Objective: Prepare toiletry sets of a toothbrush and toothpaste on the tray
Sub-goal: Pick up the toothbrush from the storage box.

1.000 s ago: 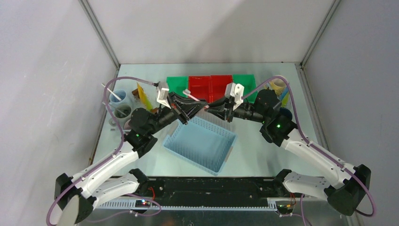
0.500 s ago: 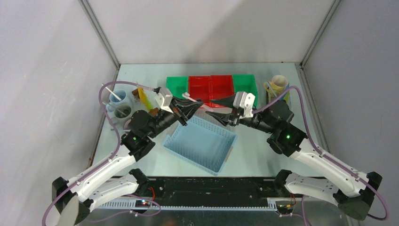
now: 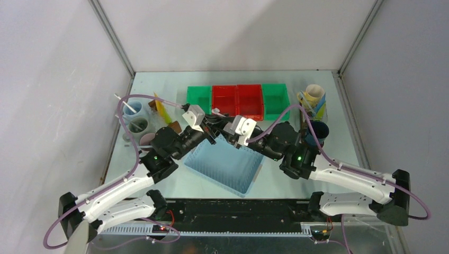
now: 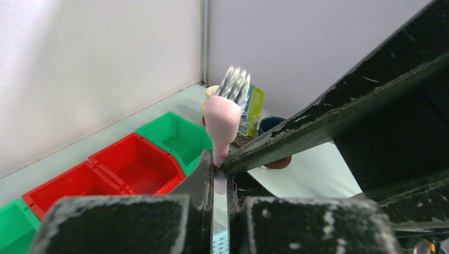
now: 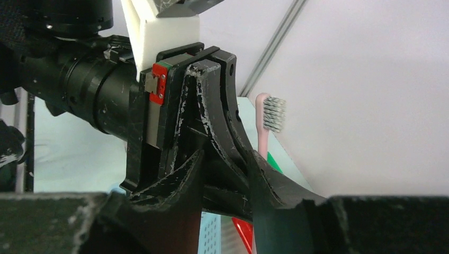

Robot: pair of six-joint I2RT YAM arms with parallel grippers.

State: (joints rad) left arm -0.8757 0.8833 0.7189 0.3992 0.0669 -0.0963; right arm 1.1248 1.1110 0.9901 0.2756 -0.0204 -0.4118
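Top external view, left to right: you have a pale blue mug [image 3: 132, 109] and a grey mug [image 3: 138, 126] at the left edge of the table. Next come the left gripper [image 3: 213, 125] and the right gripper [image 3: 226, 130], set tip to tip above the far edge of the light blue basket [image 3: 225, 164]. A cream mug [image 3: 313, 94] and a dark blue mug [image 3: 317, 128] stand at the right. The left jaws are clamped on the handle of the pink toothbrush [image 4: 223, 119], held in the air with its bristles up. The right jaws stand apart on either side of the left fingertips, gripping nothing that you can confirm. Judge the step in hand as a handover of the pink toothbrush from left to right. The next move calls for closing the right jaws on the handle before you release the left. You then carry it to the light blue basket, which shows at the bottom edge of the left wrist view.
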